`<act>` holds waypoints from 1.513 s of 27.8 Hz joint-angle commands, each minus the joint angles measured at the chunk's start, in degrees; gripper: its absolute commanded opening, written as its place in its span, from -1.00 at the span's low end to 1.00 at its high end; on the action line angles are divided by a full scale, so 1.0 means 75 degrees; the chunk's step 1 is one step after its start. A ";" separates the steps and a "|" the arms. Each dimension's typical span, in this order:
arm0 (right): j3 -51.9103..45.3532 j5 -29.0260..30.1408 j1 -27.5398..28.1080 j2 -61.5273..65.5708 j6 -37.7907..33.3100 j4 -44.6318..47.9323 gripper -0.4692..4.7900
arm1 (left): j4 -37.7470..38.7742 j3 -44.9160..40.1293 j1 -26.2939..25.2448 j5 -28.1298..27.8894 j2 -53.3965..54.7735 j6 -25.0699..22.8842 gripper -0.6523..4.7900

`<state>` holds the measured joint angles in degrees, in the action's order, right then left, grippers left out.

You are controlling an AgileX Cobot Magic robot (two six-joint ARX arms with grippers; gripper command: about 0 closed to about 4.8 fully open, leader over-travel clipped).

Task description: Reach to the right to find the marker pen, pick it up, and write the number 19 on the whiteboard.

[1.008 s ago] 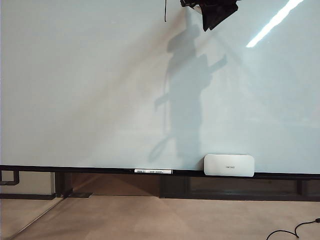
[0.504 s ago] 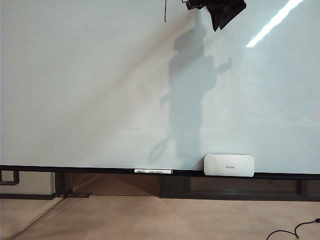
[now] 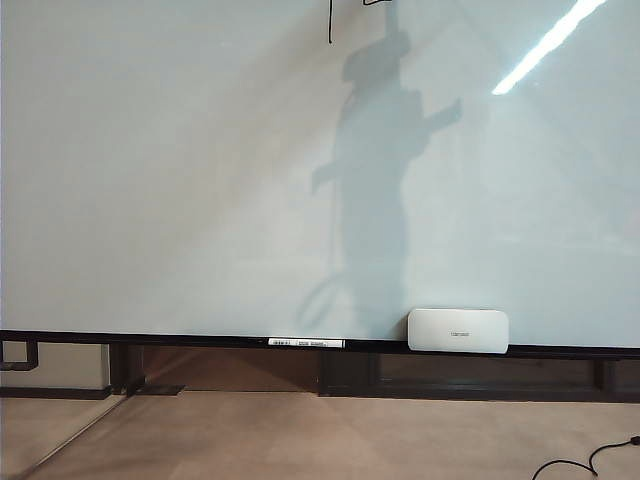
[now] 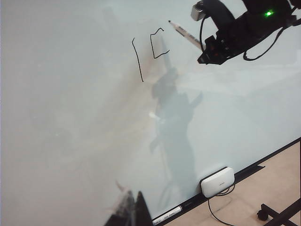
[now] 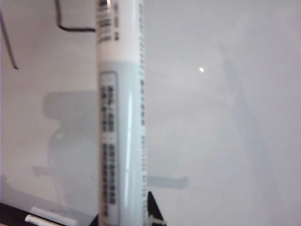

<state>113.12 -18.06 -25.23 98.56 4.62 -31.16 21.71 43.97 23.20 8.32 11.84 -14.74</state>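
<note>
step: writing 19, the 1 done, the 9 half-drawn; next: close the loop, draw the tail | left gripper (image 4: pixel 134 209) low centre, grip can't be judged | number 19 (image 4: pixel 149 52) upper centre of whiteboard (image 4: pixel 70 117) | marker pen (image 4: pixel 184 34) just right of the strokes, clamped in right gripper (image 4: pixel 209 49), upper right

Black end effector (image 4: pixel 207 52), green light, black cables

One whiteboard (image 3: pixel 160 180), one white eraser (image 3: pixel 458 330), two marker pens (image 4: pixel 184 34) (image 3: pixel 306 343), two drawn strokes (image 4: pixel 138 60).
</note>
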 commanded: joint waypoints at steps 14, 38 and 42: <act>0.0015 0.0006 0.0085 0.0385 0.0245 0.0877 -0.83 | -0.0082 0.0038 0.0003 -0.0023 0.0000 0.0020 -0.78; 0.0015 0.0064 0.0262 0.0516 0.0385 0.0991 -0.83 | -0.0082 0.0038 0.0003 -0.0023 0.0000 -0.0009 -0.78; 0.0015 0.0128 0.0262 0.0545 0.0388 0.0979 -0.83 | -0.0082 0.0038 0.0000 -0.0026 0.0000 -0.0009 -0.78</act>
<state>113.01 -17.74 -23.22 102.67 7.40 -24.43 21.74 43.94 23.20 8.32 11.79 -14.76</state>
